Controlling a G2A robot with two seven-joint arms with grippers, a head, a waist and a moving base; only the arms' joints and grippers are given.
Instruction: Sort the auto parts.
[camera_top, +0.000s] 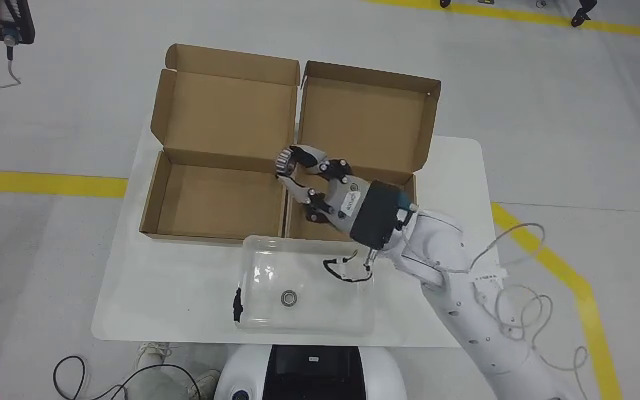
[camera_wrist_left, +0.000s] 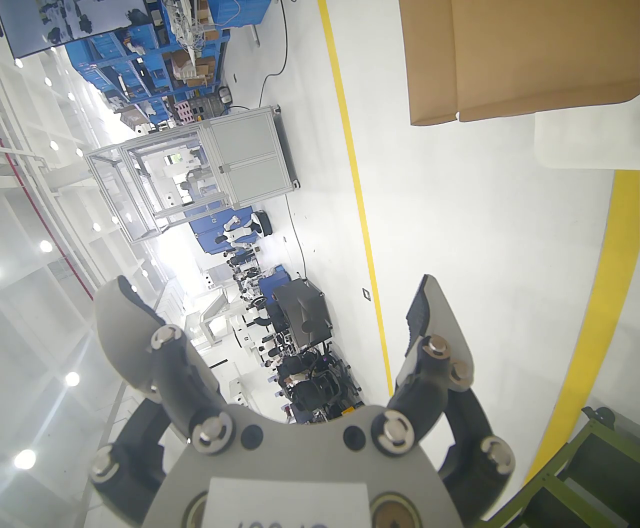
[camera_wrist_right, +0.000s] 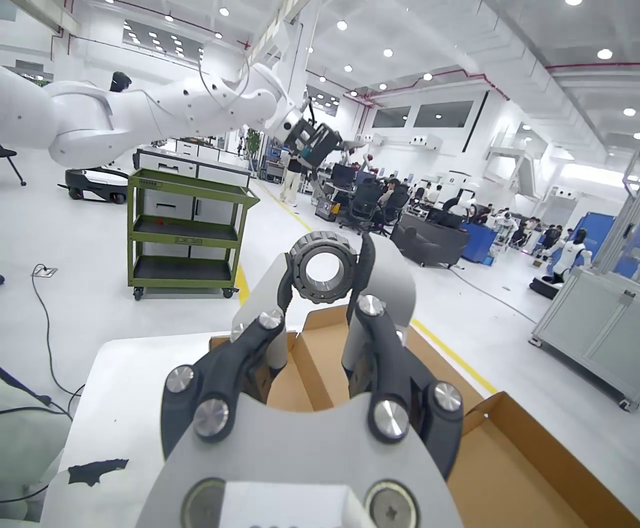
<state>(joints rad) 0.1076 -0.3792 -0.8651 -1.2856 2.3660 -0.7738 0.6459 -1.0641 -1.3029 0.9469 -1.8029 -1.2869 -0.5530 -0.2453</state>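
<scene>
My right gripper (camera_top: 291, 165) is shut on a grey metal roller bearing (camera_top: 283, 160). It hangs over the line where the two open cardboard boxes meet, near the back right corner of the left box (camera_top: 210, 200). In the right wrist view the bearing (camera_wrist_right: 324, 274) sits between the fingertips with its bore facing the camera, above a box (camera_wrist_right: 500, 450). A second, smaller ring-shaped part (camera_top: 290, 297) lies in the clear plastic tray (camera_top: 260, 255) at the table's front. My left gripper (camera_wrist_left: 272, 300) stands open with nothing in it, off the table over the floor.
The right box (camera_top: 350, 215) lies partly under my right arm; both lids stand open at the back. A black scrap (camera_top: 237, 303) sticks to the tray's left end. My left arm (camera_wrist_right: 150, 115) is raised high beside the table. A green cart (camera_wrist_right: 185, 235) stands on the floor.
</scene>
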